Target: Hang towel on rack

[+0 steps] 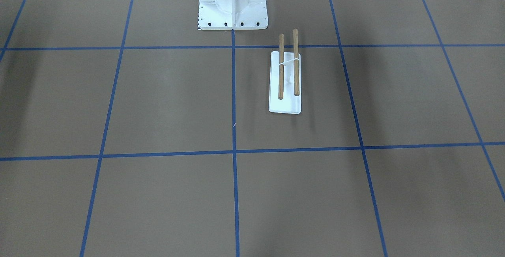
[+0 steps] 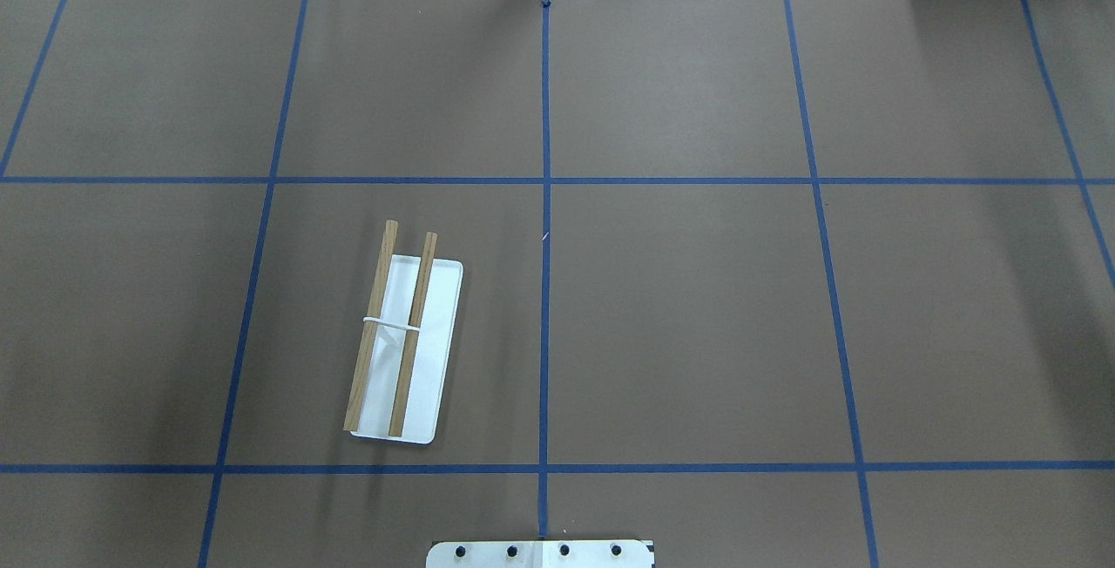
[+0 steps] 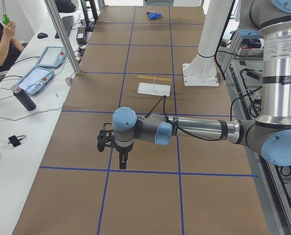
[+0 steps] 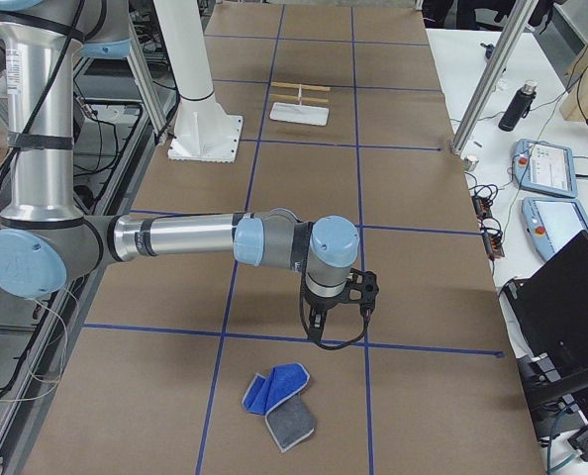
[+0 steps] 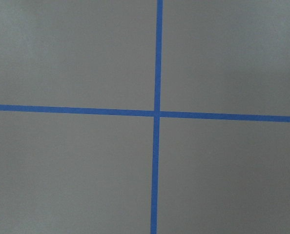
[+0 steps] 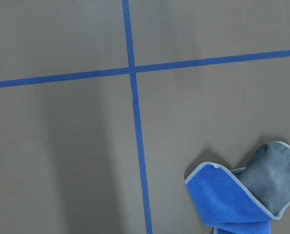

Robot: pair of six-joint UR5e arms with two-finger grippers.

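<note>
The small royal-blue soft towel [image 4: 279, 396] with a light grey stitched edge lies crumpled and folded over itself on the brown table [image 2: 697, 333] marked with blue tape lines, at the end on the robot's right side. The rack [image 2: 435, 350], a flat white base with two parallel brown wooden rods, stands well apart from it, near the white pedestal [image 1: 232, 4], and nothing hangs on the rods. The right gripper [image 4: 317, 322] points down above the table near the towel and does not touch it. The left gripper [image 3: 122, 160] hangs over the table at the other end. For both grippers, released or clenched cannot be told.
</note>
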